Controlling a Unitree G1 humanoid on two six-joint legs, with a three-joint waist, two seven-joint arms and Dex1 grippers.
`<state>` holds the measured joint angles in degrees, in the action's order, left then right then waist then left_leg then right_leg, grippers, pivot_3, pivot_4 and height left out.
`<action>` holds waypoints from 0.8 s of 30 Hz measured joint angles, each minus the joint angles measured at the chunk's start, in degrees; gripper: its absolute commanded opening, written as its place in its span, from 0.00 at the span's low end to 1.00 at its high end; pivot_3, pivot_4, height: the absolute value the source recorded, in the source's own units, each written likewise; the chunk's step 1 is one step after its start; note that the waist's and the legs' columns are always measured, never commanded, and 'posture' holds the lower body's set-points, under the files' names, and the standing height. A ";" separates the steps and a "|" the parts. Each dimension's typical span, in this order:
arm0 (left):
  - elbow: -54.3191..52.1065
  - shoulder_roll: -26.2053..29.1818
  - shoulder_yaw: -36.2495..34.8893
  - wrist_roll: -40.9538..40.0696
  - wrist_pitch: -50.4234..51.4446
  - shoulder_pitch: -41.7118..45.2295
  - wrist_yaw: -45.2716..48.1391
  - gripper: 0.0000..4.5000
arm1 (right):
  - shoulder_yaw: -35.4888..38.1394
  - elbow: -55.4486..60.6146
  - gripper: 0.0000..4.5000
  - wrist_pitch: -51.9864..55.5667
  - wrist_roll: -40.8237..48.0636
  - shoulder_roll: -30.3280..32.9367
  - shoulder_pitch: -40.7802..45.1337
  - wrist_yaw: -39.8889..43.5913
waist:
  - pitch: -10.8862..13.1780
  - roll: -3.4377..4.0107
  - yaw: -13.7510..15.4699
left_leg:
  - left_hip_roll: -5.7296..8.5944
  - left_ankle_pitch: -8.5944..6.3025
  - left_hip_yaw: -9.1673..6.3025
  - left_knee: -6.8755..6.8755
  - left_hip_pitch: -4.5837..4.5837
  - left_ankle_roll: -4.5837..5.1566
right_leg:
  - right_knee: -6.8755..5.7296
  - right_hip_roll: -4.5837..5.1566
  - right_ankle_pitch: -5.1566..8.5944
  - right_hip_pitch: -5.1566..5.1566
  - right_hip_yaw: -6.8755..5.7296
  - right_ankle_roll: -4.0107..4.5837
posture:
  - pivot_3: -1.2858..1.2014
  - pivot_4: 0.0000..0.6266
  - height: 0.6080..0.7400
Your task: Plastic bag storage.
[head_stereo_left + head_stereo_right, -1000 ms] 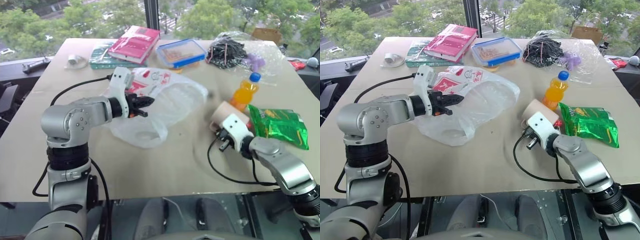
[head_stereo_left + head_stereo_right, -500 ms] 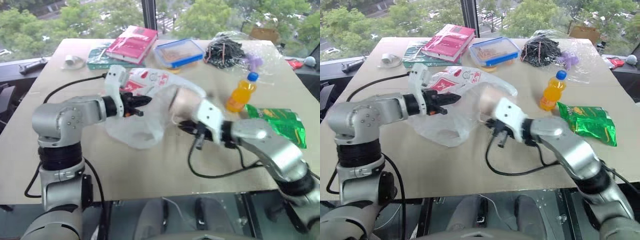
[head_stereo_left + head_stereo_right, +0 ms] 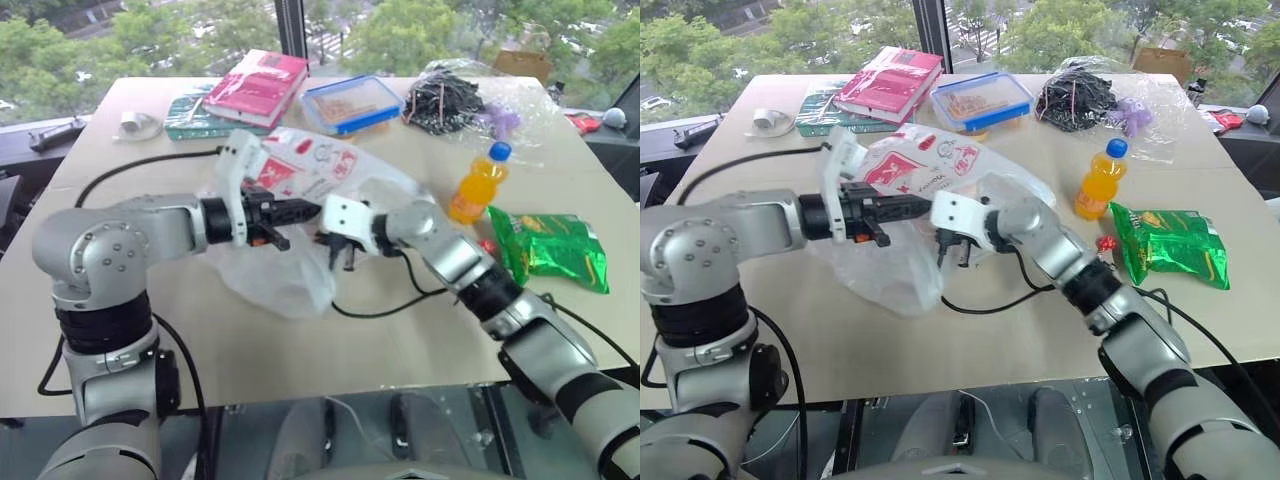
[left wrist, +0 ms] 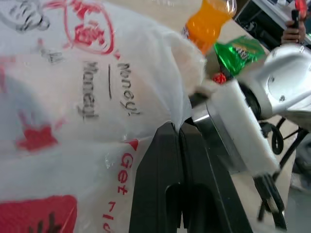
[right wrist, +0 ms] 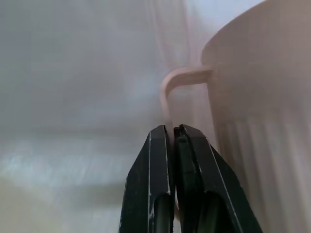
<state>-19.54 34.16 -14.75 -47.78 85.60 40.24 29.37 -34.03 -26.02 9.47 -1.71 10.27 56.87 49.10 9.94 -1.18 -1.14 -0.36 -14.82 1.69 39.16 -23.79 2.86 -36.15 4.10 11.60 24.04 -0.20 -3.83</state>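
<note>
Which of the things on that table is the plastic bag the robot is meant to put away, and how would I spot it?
Look to the middle of the beige table, just in front of the pink book and the blue-rimmed clear food box. There, between the robot's two arms, lies the large thin translucent white plastic bag. Red print sets it apart from the clear crinkly bag of black sticks at the far edge.

The plastic bag (image 3: pixel 300 215) is a large, thin, translucent white shopping bag, crinkled all over, with red logo print and some dark lettering on its upper side. It sits near the middle of the table, partly lifted and puffed up, its printed part raised and its lower part sagging to the tabletop towards the near edge. A fold of its film is pinched between two closed black fingers (image 4: pixel 170 160), seen up close in the left wrist view.
</note>
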 measured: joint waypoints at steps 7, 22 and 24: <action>2.70 -1.64 0.66 4.00 -3.14 -0.61 -3.25 0.00 | 1.35 -21.19 0.42 -14.65 -5.07 -6.14 8.06 -0.61 | 0.02 0.03 0.07 | 0.01 0.06 -0.03 -0.06 0.00 -0.12 | -0.08 0.03 0.00 0.06 0.00 0.02 | 0.52 0.24 1.00; 13.77 -6.64 -0.42 8.49 -11.29 2.81 -8.59 0.00 | 24.92 50.06 0.72 28.32 6.36 15.70 -17.80 -4.10 | 0.06 0.07 0.34 | 0.00 0.08 0.05 -0.10 0.01 -0.14 | -0.42 0.13 0.04 0.21 0.04 0.08 | 0.52 0.24 1.00; 14.42 -6.74 -0.32 8.94 -11.78 2.83 -8.69 0.00 | 28.73 52.42 0.72 32.30 5.58 15.75 -17.77 -8.35 | 0.06 0.06 0.40 | 0.01 0.08 0.06 -0.05 0.05 -0.13 | -0.49 0.13 0.04 0.19 0.05 0.08 | 0.52 0.24 1.00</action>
<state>-5.12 27.41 -15.07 -38.84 73.82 43.06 20.68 -5.30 26.40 41.77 3.87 26.02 39.09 40.75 9.99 -1.11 -0.74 -0.35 -14.74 1.74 39.12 -23.74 2.72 -36.64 4.23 11.64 24.23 -0.15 -3.75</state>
